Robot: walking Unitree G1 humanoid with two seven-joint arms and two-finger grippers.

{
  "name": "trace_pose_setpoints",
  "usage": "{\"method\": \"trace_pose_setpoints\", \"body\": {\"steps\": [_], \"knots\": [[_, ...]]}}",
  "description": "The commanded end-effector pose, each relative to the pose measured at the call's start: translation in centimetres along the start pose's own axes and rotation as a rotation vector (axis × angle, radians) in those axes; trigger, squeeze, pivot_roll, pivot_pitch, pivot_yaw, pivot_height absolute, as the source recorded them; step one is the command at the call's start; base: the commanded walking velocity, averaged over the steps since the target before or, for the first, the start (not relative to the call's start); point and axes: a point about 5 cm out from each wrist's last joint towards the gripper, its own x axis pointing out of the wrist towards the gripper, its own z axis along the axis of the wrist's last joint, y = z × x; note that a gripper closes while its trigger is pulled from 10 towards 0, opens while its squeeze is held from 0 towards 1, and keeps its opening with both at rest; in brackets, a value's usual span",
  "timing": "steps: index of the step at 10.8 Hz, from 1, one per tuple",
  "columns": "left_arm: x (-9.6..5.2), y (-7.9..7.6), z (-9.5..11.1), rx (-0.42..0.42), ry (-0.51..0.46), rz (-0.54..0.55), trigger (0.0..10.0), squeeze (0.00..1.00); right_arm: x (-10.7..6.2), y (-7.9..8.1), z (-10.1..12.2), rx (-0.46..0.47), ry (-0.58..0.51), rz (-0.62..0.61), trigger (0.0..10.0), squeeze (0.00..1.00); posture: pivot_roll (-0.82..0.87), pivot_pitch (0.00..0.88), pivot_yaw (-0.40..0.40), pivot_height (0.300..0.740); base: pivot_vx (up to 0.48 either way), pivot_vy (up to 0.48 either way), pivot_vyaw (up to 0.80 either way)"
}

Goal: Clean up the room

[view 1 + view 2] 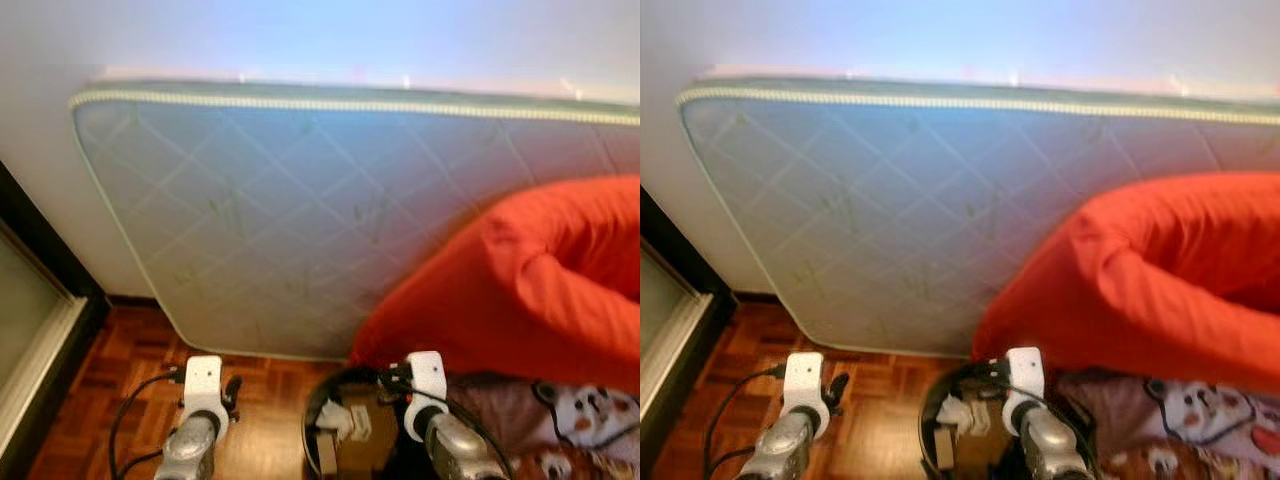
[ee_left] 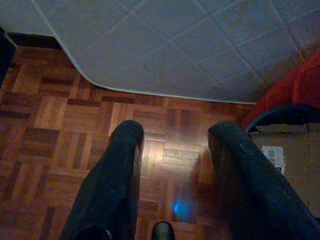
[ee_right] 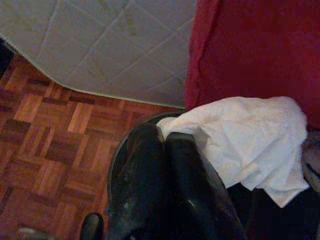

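My right gripper (image 3: 162,134) is shut on the edge of a crumpled white paper (image 3: 250,142), which hangs over a round black bin (image 3: 116,155). In the left eye view the bin (image 1: 312,405) stands on the floor between my two arms, with a cardboard box (image 1: 352,442) and white paper (image 1: 335,418) inside it. My left gripper (image 2: 172,132) is open, with nothing between its fingers, over bare parquet just left of the bin's rim (image 2: 282,111).
A quilted mattress (image 1: 300,220) leans on its side against the wall ahead. A big red cushion (image 1: 540,280) rests against it at the right, above a patterned cloth (image 1: 585,420). A dark-framed glass door (image 1: 35,300) runs along the left. Parquet floor (image 1: 130,350) lies between.
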Motion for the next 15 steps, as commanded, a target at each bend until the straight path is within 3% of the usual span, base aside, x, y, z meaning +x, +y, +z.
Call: {"method": "trace_pose_setpoints", "body": {"steps": [1, 5, 7, 10, 13, 15], "knots": [[-0.1, -0.1, -0.3, -0.002, -0.001, -0.004, 10.0, 0.00, 0.0, 0.2, 0.1, -0.024, 0.003, 0.015, 10.0, 0.00, 0.20, 0.117, -0.066, 0.668, 0.000, 0.000, 0.00], [0.1, -0.7, 0.5, -0.011, -0.036, -0.011, 10.0, 0.00, 0.3, 0.4, 0.4, -0.058, 0.018, 0.012, 10.0, 0.00, 0.20, 0.154, -0.082, 0.668, 0.000, 0.000, 0.00], [0.3, -0.8, 1.2, -0.026, -0.066, -0.007, 10.0, 0.00, 0.3, 0.4, 0.4, -0.083, 0.019, 0.023, 10.0, 0.00, 0.21, 0.173, -0.092, 0.629, 0.000, 0.000, 0.00], [0.6, -0.8, 2.6, -0.052, -0.132, 0.006, 10.0, 0.00, 0.4, -0.2, 1.3, -0.105, 0.006, -0.019, 10.0, 0.00, 0.22, 0.205, -0.106, 0.629, 0.000, 0.000, 0.00], [1.1, -0.5, 5.4, -0.086, -0.253, 0.028, 10.0, 0.00, 1.3, 0.3, 4.5, -0.129, -0.064, 0.025, 10.0, 0.00, 0.23, 0.251, -0.120, 0.629, 0.000, 0.000, 0.00], [1.3, -0.5, 7.6, -0.101, -0.339, 0.038, 10.0, 0.00, 2.2, 2.0, 7.5, -0.191, -0.125, 0.109, 10.0, 0.00, 0.26, 0.309, -0.140, 0.629, 0.000, 0.000, 0.00]]}}
